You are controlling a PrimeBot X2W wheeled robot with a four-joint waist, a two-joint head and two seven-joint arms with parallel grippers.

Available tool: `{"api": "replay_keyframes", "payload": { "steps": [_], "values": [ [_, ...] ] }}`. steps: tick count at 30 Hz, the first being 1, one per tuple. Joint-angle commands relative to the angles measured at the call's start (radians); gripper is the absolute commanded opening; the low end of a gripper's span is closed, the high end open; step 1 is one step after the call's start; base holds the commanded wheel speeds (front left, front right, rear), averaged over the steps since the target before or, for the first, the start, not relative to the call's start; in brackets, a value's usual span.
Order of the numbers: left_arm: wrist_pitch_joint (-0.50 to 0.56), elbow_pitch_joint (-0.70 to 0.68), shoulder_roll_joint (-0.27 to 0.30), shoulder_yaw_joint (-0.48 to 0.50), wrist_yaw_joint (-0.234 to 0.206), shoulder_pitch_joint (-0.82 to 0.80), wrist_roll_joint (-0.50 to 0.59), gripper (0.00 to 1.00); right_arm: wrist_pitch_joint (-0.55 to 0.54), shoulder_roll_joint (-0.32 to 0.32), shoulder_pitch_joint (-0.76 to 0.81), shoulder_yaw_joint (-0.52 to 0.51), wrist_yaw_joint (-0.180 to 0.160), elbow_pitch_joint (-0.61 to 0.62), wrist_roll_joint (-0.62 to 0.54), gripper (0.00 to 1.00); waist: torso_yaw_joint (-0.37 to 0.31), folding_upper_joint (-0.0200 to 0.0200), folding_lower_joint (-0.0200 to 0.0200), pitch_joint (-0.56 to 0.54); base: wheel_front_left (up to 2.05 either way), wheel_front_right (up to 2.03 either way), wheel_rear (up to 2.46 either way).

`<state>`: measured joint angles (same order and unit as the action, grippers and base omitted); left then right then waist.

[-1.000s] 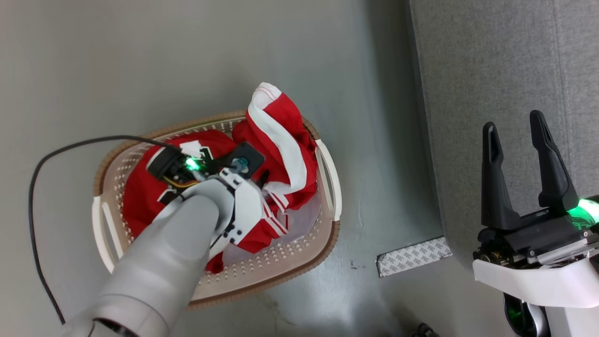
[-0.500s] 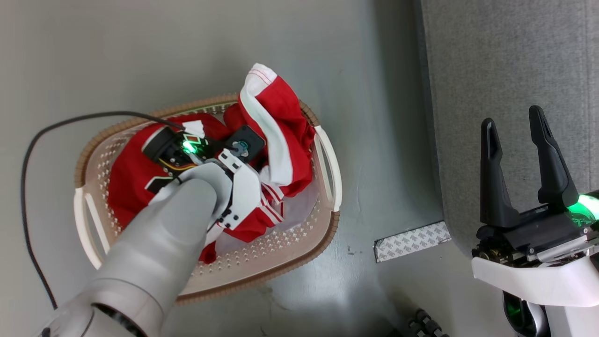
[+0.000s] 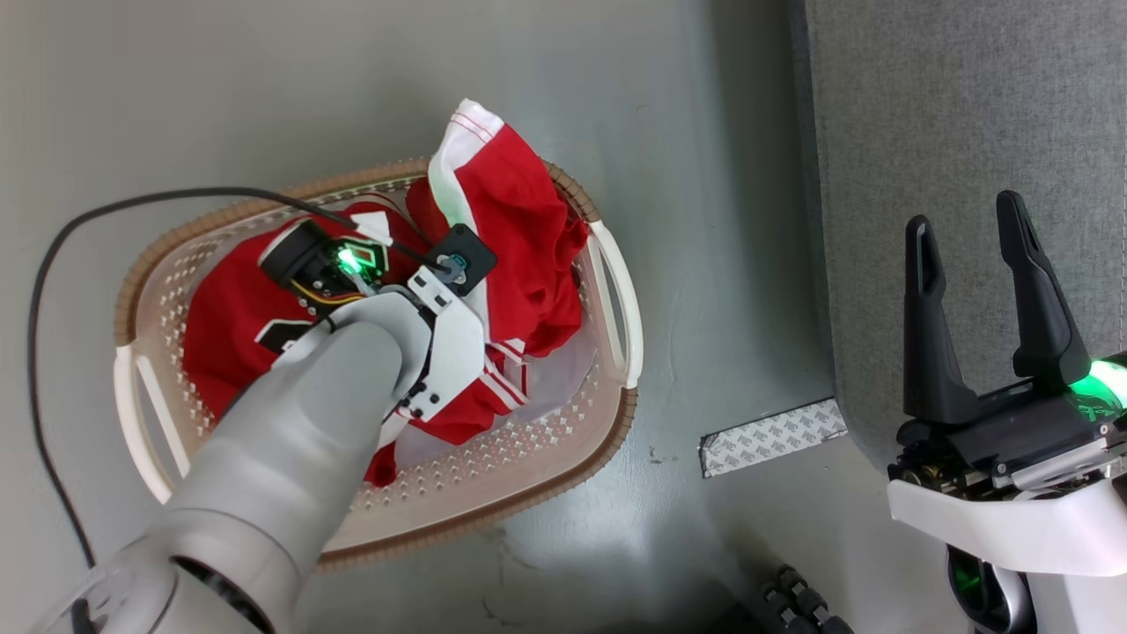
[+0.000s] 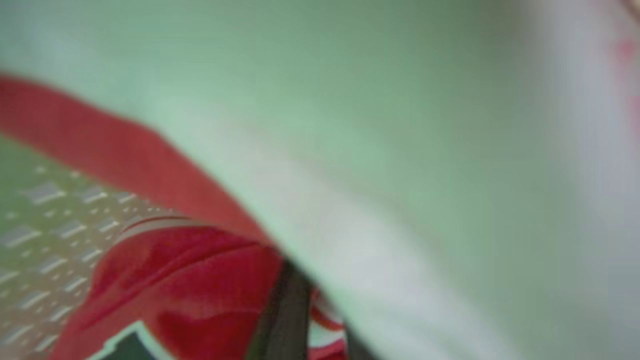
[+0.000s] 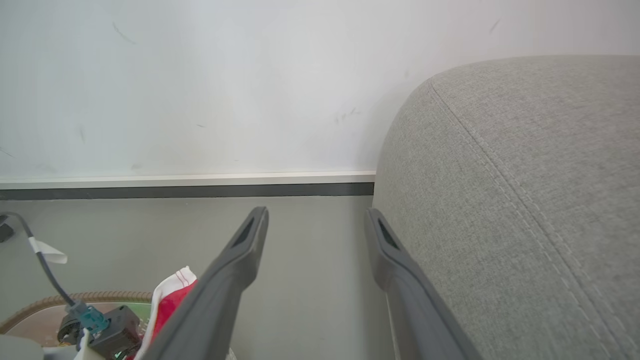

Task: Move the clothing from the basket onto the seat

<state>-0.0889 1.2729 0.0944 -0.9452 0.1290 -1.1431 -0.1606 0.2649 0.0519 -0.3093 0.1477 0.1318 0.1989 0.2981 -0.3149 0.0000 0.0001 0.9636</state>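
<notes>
The red clothing (image 3: 519, 202) with white trim lies bunched in the white, brown-rimmed basket (image 3: 563, 475) on the floor. My left arm reaches down into the basket, and its wrist (image 3: 440, 326) hides the fingers from the head view. In the left wrist view my left gripper (image 4: 312, 330) is shut on the clothing (image 4: 190, 280), with a white band of it blurred against the lens. My right gripper (image 3: 966, 218) hangs open and empty over the edge of the grey seat (image 3: 951, 106). In the right wrist view the right gripper (image 5: 316, 214) stands beside the seat (image 5: 525, 175).
The basket's pale bottom shows under the clothing. A black cable (image 3: 53, 264) loops over the floor on the left. A patterned tape patch (image 3: 773, 436) sits by the seat's corner. A wall with a baseboard (image 5: 185, 185) runs behind.
My left gripper has closed inside the basket. The clothing's white band has been drawn in under the wrist and its upper fold has shifted. The right arm has stayed put.
</notes>
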Motion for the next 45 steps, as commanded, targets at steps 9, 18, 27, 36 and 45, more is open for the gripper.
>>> {"api": "replay_keyframes", "payload": {
  "steps": [9,18,27,36,45],
  "values": [
    [-0.106,-0.059,-0.028,0.027,0.001,0.067,-0.149,0.00,-0.001,-0.001,-0.012,-0.033,-0.002,-0.027,-0.010,1.00,0.055,0.0000,-0.0001,-0.082,0.00,0.00,0.00],
    [-0.168,-0.214,-0.041,0.005,0.001,0.227,-0.329,0.00,-0.001,0.017,0.060,-0.088,-0.002,-0.077,-0.025,1.00,0.155,0.0000,-0.0001,-0.285,0.00,0.00,0.00],
    [-0.176,-0.391,-0.041,0.041,0.001,0.408,-0.487,0.00,-0.001,0.040,0.152,-0.098,-0.002,-0.125,-0.019,1.00,0.225,0.0000,-0.0001,-0.501,0.00,0.00,0.00],
    [-0.176,-0.574,-0.022,0.159,-0.001,0.593,-0.527,0.00,-0.001,0.045,0.249,-0.092,-0.002,-0.164,-0.006,1.00,0.277,0.0000,-0.0001,-0.696,0.00,0.00,0.00],
    [-0.176,-0.749,0.007,0.236,-0.029,0.744,-0.498,0.00,-0.001,0.045,0.334,-0.083,-0.002,-0.188,0.001,1.00,0.311,0.0000,-0.0001,-0.846,0.00,0.00,0.00]
  ]
}}
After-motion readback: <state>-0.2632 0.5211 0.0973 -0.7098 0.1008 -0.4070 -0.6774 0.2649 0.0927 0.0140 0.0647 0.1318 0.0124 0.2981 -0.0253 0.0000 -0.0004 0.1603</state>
